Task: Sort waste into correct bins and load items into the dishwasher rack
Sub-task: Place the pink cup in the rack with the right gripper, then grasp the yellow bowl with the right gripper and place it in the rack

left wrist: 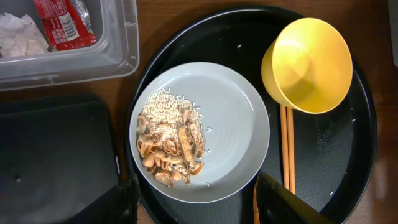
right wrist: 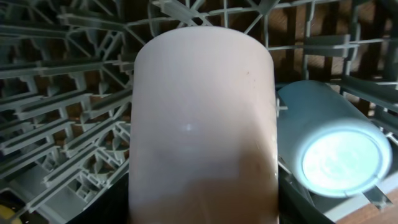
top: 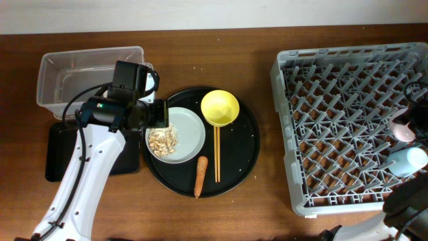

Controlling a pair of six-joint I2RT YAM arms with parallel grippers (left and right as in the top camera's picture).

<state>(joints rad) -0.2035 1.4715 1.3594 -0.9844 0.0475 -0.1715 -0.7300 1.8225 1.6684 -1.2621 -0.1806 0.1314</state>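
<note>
My left pincer point(left wrist: 202, 200) is part open, the plate point(left wrist: 239, 121) of scraps point(left wrist: 168, 146) lying just ahead of it. My right pincer point(right wrist: 202, 214) flanks the pink cup point(right wrist: 202, 118) in the rack point(right wrist: 62, 93); pinching or not, I cannot tell

- You have a white plate point(left wrist: 233, 121), beige scraps point(left wrist: 168, 146), yellow bowl point(left wrist: 308, 62);
- your round tray point(left wrist: 236, 37) and shallow tray point(left wrist: 50, 155) are both black; the carrot point(top: 200, 177) is orange;
- red wrapper point(left wrist: 62, 23); white tissue point(left wrist: 18, 34);
- grey lattice-patterned rack point(top: 334, 100); pink cup point(right wrist: 202, 124); pale blue cup point(right wrist: 329, 149).
</note>
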